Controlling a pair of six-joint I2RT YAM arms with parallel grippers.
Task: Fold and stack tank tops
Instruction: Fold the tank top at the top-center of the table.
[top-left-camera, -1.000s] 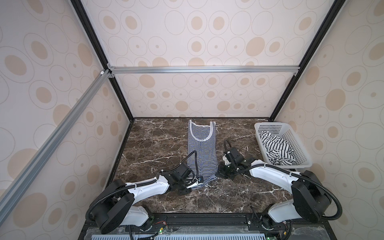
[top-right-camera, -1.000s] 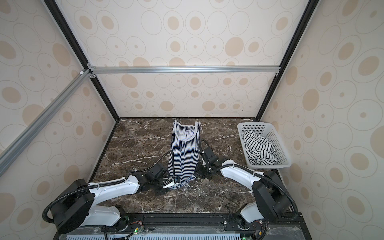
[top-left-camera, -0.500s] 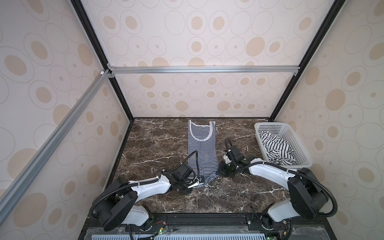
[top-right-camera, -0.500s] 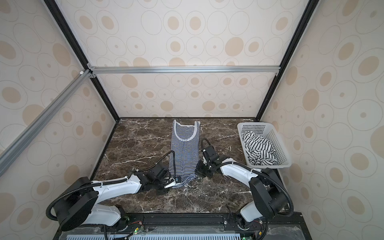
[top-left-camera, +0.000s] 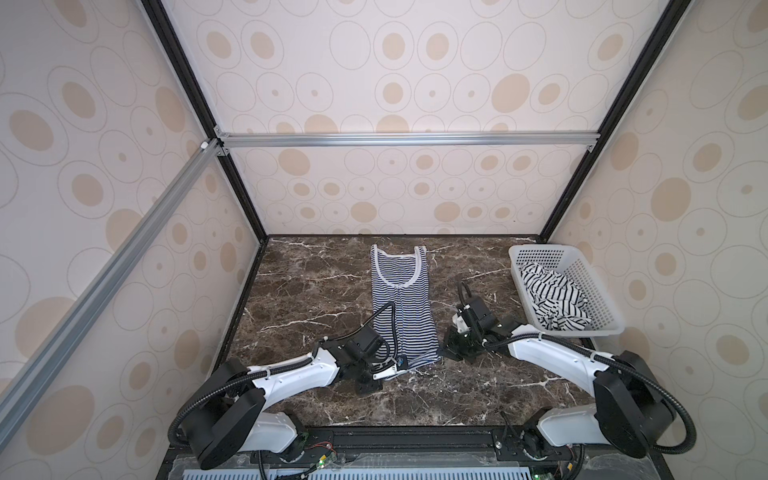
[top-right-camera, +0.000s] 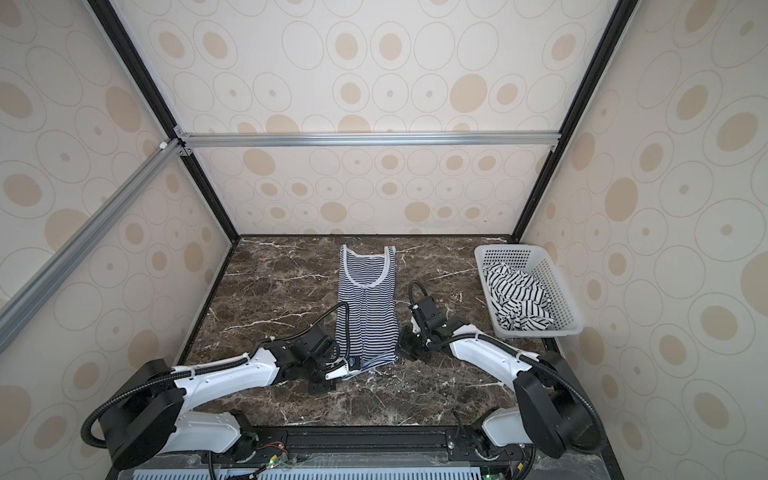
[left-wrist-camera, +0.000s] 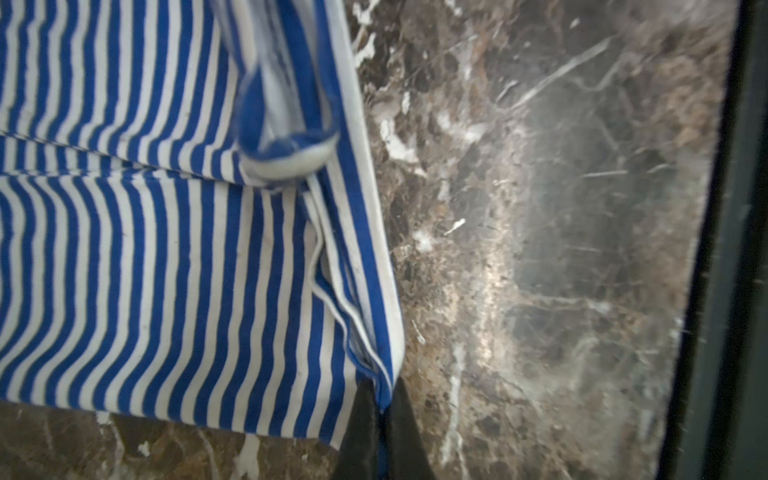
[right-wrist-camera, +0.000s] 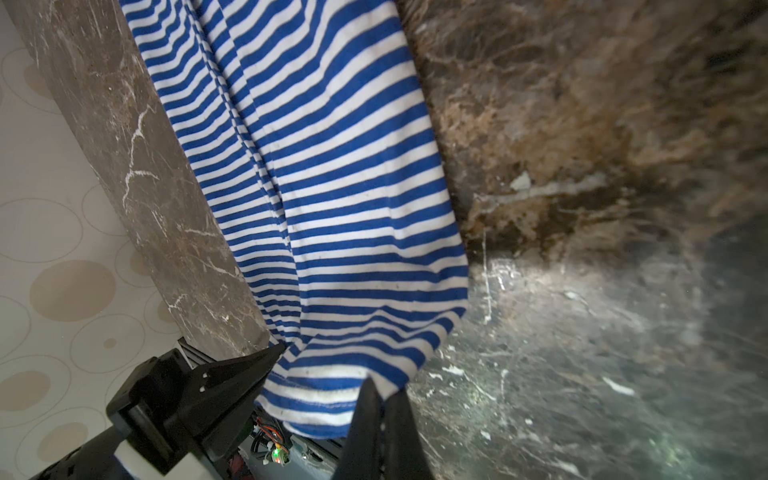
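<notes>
Since a lengthwise fold needs both hem corners lifted together, my left gripper is pinched on one hem corner of the navy-striped tank top and my right gripper is pinched on the other. The top lies flat mid-table, with its sides folded in to make a narrow strip. Its long axis runs near-to-far, hem toward my bases and neckline at the back wall. The black-striped tank top is crumpled in the basket, far right, and I'd say it goes next.
</notes>
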